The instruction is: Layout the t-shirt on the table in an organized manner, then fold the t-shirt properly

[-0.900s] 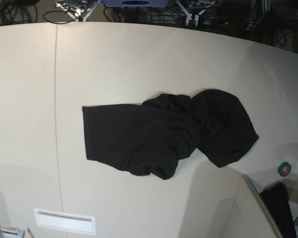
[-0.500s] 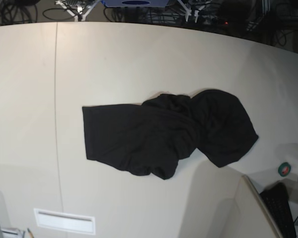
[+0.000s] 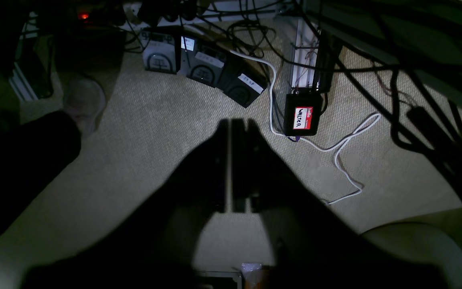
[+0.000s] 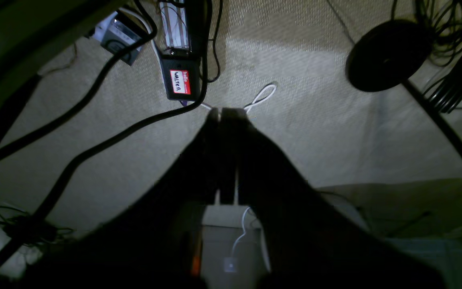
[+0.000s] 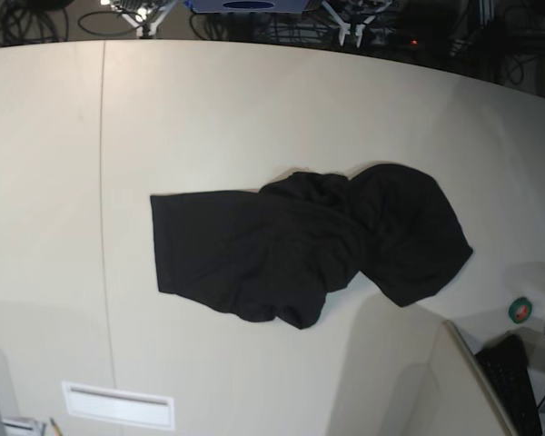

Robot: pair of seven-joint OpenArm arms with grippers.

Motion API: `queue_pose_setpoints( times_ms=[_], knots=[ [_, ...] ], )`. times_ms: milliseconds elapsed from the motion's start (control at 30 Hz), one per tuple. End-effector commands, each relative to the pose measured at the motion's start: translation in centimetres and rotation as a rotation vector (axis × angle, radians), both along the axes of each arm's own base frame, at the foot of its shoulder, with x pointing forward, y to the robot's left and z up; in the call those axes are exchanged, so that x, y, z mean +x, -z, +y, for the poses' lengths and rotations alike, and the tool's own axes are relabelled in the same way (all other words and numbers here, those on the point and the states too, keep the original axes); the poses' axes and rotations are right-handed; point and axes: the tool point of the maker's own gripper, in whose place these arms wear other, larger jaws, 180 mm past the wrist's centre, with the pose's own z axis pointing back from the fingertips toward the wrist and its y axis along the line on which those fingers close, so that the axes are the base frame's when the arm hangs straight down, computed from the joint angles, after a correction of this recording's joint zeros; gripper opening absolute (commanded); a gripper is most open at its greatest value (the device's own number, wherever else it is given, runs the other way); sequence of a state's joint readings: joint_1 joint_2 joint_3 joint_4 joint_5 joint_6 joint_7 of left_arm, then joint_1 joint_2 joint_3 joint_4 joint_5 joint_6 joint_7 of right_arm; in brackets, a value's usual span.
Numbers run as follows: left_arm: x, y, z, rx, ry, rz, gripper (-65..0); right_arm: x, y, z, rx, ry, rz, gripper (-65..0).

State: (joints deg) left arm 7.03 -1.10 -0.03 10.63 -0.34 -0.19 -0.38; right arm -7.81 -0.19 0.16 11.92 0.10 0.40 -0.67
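In the base view, a small white rectangular plate (image 5: 118, 405) lies at the near edge of the off-white smooth counter (image 5: 254, 109). Beyond it, the large black soft cloth t-shirt (image 5: 300, 243) lies crumpled mid-counter, flatter on the left and bunched toward the right. Neither arm reaches it. Both wrist views look down at beige carpet: the left gripper (image 3: 231, 132) and right gripper (image 4: 219, 116) have their jaws together, holding nothing.

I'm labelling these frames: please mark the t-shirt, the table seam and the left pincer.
t-shirt (image 5: 282, 250): base view, middle of the crumpled black cloth.
table seam (image 5: 101, 182): base view, on the thin line.
left pincer (image 3: 231, 128): left wrist view, between its shut tips.
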Motion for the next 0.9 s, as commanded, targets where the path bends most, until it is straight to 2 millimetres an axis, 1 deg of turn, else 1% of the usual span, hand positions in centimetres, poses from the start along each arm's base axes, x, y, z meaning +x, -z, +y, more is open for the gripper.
queue_pose_setpoints(
  times_ms=[0, 100, 133, 167, 200, 233, 300, 367, 433, 500, 533, 667, 867],
  knots=[
    [-0.6, 0.0, 0.1, 0.003, -0.003, 0.009, -56.9, -0.4, 0.0, -0.3, -0.01, 0.002, 0.007, -65.0],
    [-0.7, 0.0, 0.1, 0.003, -0.003, 0.012, -37.5, -0.4, 0.0, -0.4, -0.012, 0.001, 0.008, -65.0],
    [-0.7, 0.0, 0.0, 0.001, -0.003, 0.012, -32.1, -0.5, 0.0, -0.4, -0.012, 0.001, 0.01, -65.0],
    [-0.7, 0.0, 0.0, 0.001, -0.003, 0.012, -27.8, -0.5, 0.0, -0.4, -0.012, 0.001, 0.01, -65.0],
    [-0.7, 0.0, 0.0, 0.001, -0.003, 0.012, -25.3, -0.6, 0.0, -0.4, -0.012, 0.001, 0.013, -65.0],
    [-0.7, 0.0, 0.0, 0.001, -0.003, 0.012, -25.0, -0.6, 0.0, -0.4, -0.012, 0.001, 0.013, -65.0],
    [-0.7, 0.0, 0.0, 0.001, -0.003, 0.012, -27.3, -0.5, 0.0, -0.4, -0.012, 0.0, 0.011, -65.0],
    [-0.7, 0.0, -0.1, 0.001, -0.002, 0.012, -33.4, -0.5, 0.0, -0.4, -0.012, -0.005, 0.011, -65.0],
    [-0.8, 0.0, -0.1, 0.001, -0.002, 0.013, -44.9, -0.5, 0.0, -0.4, -0.012, -0.005, 0.01, -65.0],
    [-0.8, 0.0, -0.1, 0.001, -0.002, 0.013, -59.6, -0.5, 0.0, -0.4, -0.012, -0.006, 0.01, -65.0],
    [-0.8, 0.0, -0.1, 0.001, -0.002, 0.013, -65.0, -0.5, 0.0, -0.4, -0.012, -0.006, 0.01, -65.0],
    [-0.8, 0.0, -0.1, 0.001, -0.002, 0.013, -65.0, -0.6, 0.0, -0.4, -0.011, -0.009, 0.011, -65.0],
    [-1.6, -0.1, -0.1, 0.0, 0.006, 0.023, -65.0, -0.4, 0.0, -0.5, -0.013, -0.011, 0.007, -65.0]
  ],
)
